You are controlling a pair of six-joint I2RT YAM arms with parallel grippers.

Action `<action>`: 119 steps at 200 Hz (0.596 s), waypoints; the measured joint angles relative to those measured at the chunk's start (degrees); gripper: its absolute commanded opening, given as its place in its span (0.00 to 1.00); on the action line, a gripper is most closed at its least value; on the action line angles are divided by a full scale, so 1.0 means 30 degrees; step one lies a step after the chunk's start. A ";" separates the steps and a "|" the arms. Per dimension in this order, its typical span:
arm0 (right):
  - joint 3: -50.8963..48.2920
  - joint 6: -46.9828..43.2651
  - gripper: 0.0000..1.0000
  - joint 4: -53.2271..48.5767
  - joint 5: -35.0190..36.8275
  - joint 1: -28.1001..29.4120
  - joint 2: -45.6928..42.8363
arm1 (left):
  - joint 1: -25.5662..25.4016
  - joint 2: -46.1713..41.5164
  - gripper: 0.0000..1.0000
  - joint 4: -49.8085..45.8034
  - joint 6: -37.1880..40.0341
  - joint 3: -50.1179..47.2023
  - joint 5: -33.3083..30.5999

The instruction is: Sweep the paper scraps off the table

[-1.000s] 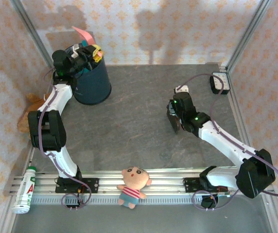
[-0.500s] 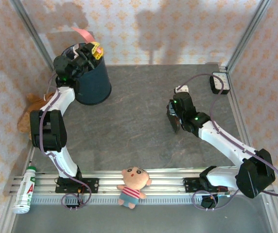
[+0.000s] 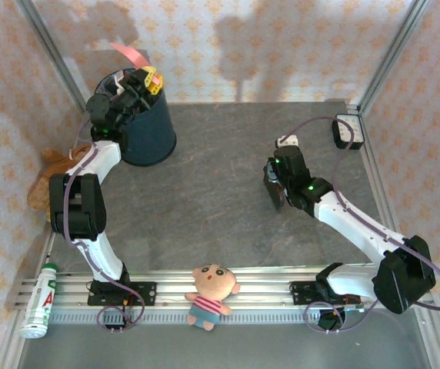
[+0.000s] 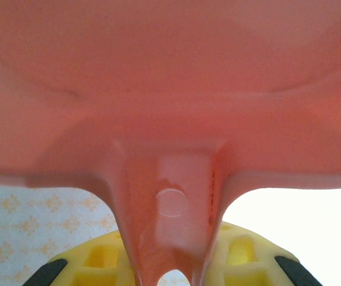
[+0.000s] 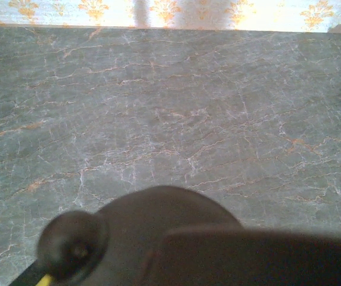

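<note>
My left gripper (image 3: 138,84) is raised over the rim of a dark blue bin (image 3: 151,134) at the back left. It is shut on the handle of the pink dustpan (image 3: 130,54), which tilts up behind the bin. In the left wrist view the pan's (image 4: 170,89) underside spreads wide, its handle pinched between yellow fingers (image 4: 99,259). My right gripper (image 3: 275,186) hangs low over the table (image 3: 212,215) right of centre, holding a dark brush (image 5: 158,238) that covers its fingers. No paper scraps are visible on the grey surface (image 5: 170,107); the bin's inside is hidden.
A plush doll (image 3: 211,294) lies on the front rail between the arm bases. A white bottle (image 3: 40,301) lies at the front left, and a brown object (image 3: 47,173) beyond the left edge. A small white box (image 3: 348,131) sits at the back right corner.
My left gripper has shifted slightly right and up over the bin, turning the dustpan with it. The right arm has not moved.
</note>
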 measured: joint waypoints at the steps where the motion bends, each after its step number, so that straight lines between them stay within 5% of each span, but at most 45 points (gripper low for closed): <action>1: 0.0000 0.0000 0.00 0.0000 0.0000 0.0000 0.0000 | 0.0000 0.0000 0.00 0.0000 0.0000 0.0000 0.0000; 51: 0.0000 0.0051 0.00 0.0007 -0.0007 0.0000 0.0000 | 0.0000 -0.0233 0.00 -0.1494 0.0262 0.0007 0.0291; 119: 0.0000 0.0051 0.00 0.0022 0.0000 0.0000 0.0022 | 0.0000 -0.1938 0.00 -0.9938 0.6594 0.1559 0.1188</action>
